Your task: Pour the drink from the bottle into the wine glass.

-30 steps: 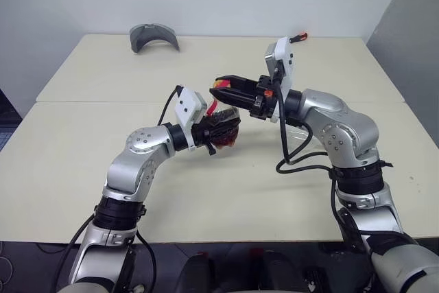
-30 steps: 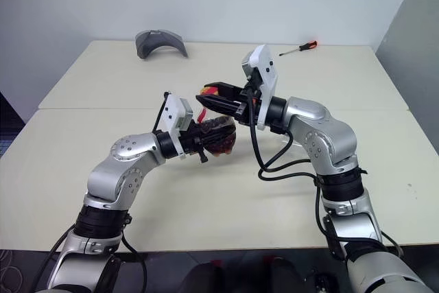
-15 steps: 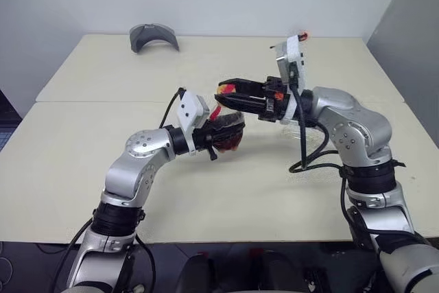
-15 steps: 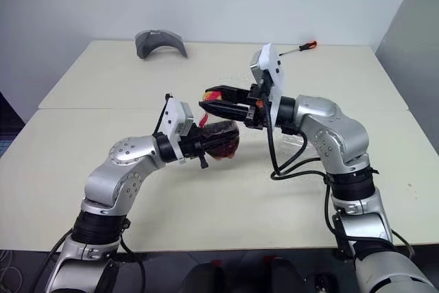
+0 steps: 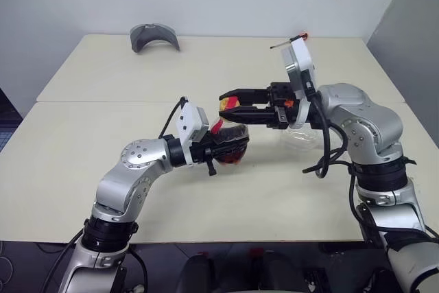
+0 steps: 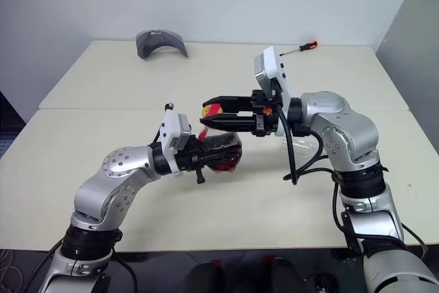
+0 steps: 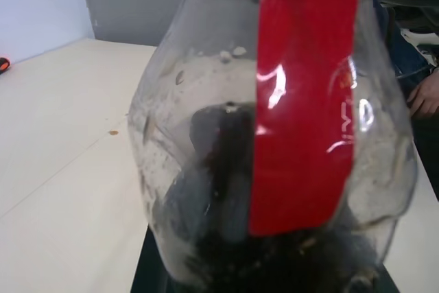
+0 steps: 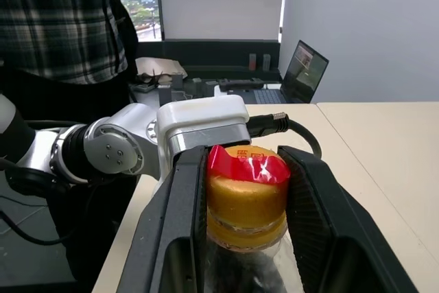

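The bottle (image 5: 232, 145) is held roughly upright above the table (image 5: 82, 156), its body clamped in my shut left gripper (image 5: 233, 147). In the left wrist view the bottle (image 7: 274, 135) shows its red label strip close up. The dark reddish drink (image 5: 230, 157) lies in its lower part. My right gripper (image 5: 230, 103) reaches in level from the right, shut on the yellow cap (image 8: 247, 193), one black finger on each side. The wine glass (image 5: 300, 135) stands on the table behind my right forearm, partly hidden.
A grey curved object (image 5: 153, 36) lies at the table's far left. A red-handled screwdriver (image 5: 296, 37) lies at the far right edge. A seam (image 5: 103, 101) crosses the table. A person in a plaid shirt (image 8: 62, 25) stands beyond my arms in the right wrist view.
Both arms have drawn back toward me with the bottle still between them. The right wrist has turned, so its fingers now lie more level over the cap.
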Controlling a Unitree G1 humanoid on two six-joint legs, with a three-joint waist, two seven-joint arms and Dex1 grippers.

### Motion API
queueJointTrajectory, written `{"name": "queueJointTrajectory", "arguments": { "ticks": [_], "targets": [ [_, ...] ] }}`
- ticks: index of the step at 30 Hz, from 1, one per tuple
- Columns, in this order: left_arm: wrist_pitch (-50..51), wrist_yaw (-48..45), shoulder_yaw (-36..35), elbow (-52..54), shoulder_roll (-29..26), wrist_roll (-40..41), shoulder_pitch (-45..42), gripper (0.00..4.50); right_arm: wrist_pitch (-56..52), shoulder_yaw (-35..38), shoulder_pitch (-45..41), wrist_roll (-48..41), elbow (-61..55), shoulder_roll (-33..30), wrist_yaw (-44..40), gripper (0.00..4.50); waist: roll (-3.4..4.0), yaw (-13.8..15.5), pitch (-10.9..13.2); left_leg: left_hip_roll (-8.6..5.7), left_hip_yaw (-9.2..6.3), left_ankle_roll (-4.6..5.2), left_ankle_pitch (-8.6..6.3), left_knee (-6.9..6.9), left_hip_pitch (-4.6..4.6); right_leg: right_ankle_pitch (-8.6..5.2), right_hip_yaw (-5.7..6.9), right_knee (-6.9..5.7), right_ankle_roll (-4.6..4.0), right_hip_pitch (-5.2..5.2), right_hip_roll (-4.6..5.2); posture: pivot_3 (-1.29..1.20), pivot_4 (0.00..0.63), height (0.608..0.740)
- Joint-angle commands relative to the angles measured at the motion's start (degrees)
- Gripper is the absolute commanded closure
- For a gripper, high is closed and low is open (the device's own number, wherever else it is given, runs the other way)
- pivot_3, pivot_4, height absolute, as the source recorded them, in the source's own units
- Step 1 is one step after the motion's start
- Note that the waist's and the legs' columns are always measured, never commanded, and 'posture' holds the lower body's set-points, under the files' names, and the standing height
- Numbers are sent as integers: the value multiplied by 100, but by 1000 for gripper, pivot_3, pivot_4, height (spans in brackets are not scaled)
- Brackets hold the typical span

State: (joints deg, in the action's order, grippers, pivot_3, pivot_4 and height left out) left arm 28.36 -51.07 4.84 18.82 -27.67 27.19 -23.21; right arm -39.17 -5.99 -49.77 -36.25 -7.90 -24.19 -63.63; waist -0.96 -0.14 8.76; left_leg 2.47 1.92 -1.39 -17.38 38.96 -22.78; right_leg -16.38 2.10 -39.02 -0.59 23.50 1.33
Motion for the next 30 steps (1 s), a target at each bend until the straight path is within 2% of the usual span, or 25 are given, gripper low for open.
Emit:
{"name": "queueJointTrajectory", "arguments": {
  "ticks": [1,8,18,25,30],
  "targets": [
    [63,-91,-69,115,-85,179,56,3614,336,270,-292,-61,-72,-135,-145,3259,0,0,0,0,0,0,0,0,0,0,0,0,0,0,0,0,150,740],
    [96,21,-50,128,-22,205,-34,3614,644,97,-73,322,0,12,119,3259,0,0,0,0,-1,-1,0,0,0,0,0,0,0,0,0,0,150,740],
    [28,98,-130,-134,-21,122,-186,3614,591,202,-12,320,-3,-26,430,3259,0,0,0,0,0,-15,9,0,0,0,1,0,0,0,0,0,150,740],
    [-82,198,-285,-347,-79,38,-186,3614,107,479,189,22,-385,-320,648,3259,0,2,0,0,0,-14,8,0,-2,0,0,1,0,0,1,0,150,740],
    [-93,434,-442,-313,-91,-8,-104,3614,-448,880,586,-242,-945,-641,1190,3259,-1,5,0,0,-1,-12,7,0,-1,0,0,0,0,0,1,0,150,740]
  ]
}}
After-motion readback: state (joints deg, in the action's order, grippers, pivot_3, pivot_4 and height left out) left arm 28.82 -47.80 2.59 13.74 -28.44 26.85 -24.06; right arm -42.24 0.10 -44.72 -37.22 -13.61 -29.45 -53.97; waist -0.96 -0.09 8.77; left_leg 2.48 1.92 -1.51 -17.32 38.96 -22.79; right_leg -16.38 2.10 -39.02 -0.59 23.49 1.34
